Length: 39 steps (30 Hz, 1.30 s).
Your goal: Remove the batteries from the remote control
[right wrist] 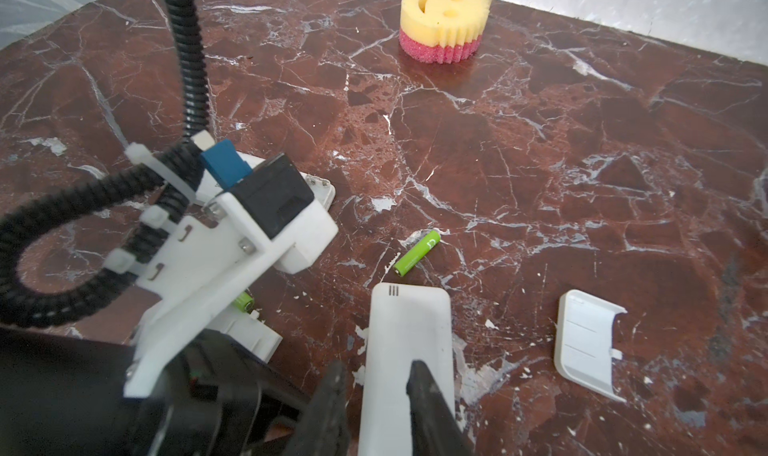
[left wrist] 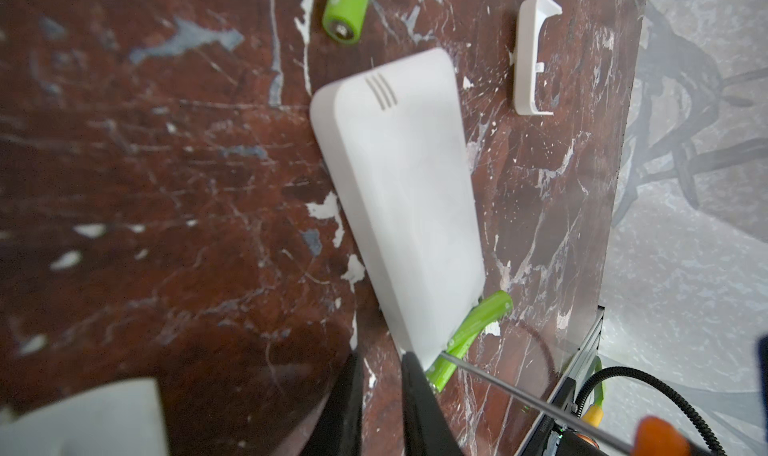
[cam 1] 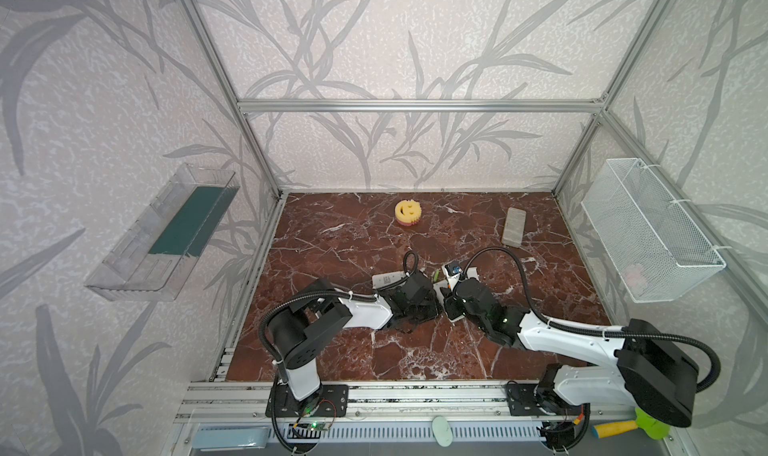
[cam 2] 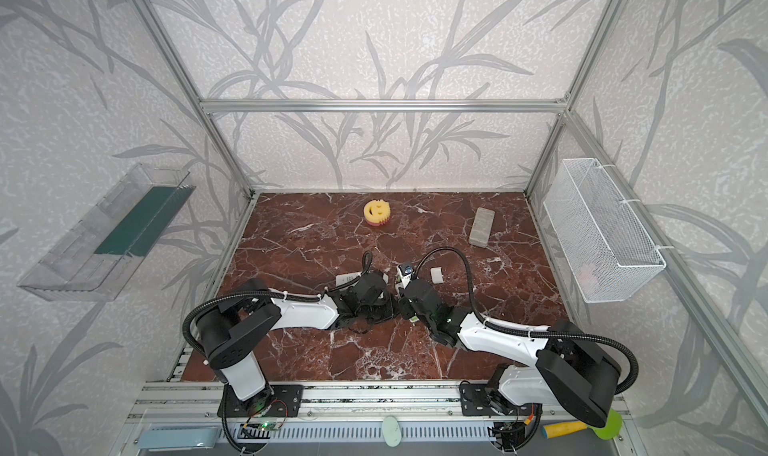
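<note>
Mia: Where are the batteries?

Tom: One loose battery [right wrist: 417,252] lies on the brown table [right wrist: 540,163], just past the far end of the white remote [right wrist: 405,329]. It shows in the left wrist view too [left wrist: 347,7]. A second battery [left wrist: 469,337] pokes out from under the near end of that remote. The thin metal tip of the screwdriver [left wrist: 660,437] touches it.

Mia: Are there more?

Tom: Yes. A third battery [right wrist: 243,302] sits in the open end of the other remote [cam 1: 386,278], which lies under the left arm.

Mia: What does the right gripper [right wrist: 378,369] do?

Tom: Its two black fingers sit at the near end of the white remote. One is at the remote's edge and one is over its face. It is not clear if they pinch it.

Mia: And the left gripper [left wrist: 382,362]?

Tom: Its fingers are close, with a thin gap between them. They point at the same end of the remote. Nobody can tell if they pinch anything.

Mia: What is the small white piece?

Tom: It is a cover [right wrist: 588,344]. It lies alone on the table, beside the white remote.
</note>
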### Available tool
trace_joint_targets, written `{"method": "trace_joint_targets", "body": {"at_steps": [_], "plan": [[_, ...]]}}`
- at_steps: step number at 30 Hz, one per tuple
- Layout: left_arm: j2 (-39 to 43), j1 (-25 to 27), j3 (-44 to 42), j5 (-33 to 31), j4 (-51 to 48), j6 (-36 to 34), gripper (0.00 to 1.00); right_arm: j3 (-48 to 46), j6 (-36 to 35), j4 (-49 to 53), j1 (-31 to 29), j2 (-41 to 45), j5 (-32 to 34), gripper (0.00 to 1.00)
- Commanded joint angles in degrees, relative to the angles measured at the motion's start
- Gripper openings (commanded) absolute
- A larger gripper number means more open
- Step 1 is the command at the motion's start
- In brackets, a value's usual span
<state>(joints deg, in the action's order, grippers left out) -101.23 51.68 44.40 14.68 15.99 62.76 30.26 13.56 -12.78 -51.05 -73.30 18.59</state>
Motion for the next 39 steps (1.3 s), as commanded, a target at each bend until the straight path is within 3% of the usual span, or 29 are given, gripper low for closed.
{"method": "trace_joint_targets", "body": {"at_steps": [1, 26, 39], "plan": [[0.35, -0.18, -0.04, -0.22, 0.8, 0.17, 0.21, 0.94, -1.87, 1.12, -0.33, 2.34, 3.49, 0.0], [1.16, -0.18, -0.72, -0.61, 0.81, 0.17, 0.21, -0.38, -3.19, 0.74, 0.74, 4.33, 7.43, 0.0], [1.96, -0.18, 0.1, -0.7, -0.66, -0.95, 0.21, 1.35, -2.78, -0.74, 4.86, 3.77, 3.11, 0.0]]}}
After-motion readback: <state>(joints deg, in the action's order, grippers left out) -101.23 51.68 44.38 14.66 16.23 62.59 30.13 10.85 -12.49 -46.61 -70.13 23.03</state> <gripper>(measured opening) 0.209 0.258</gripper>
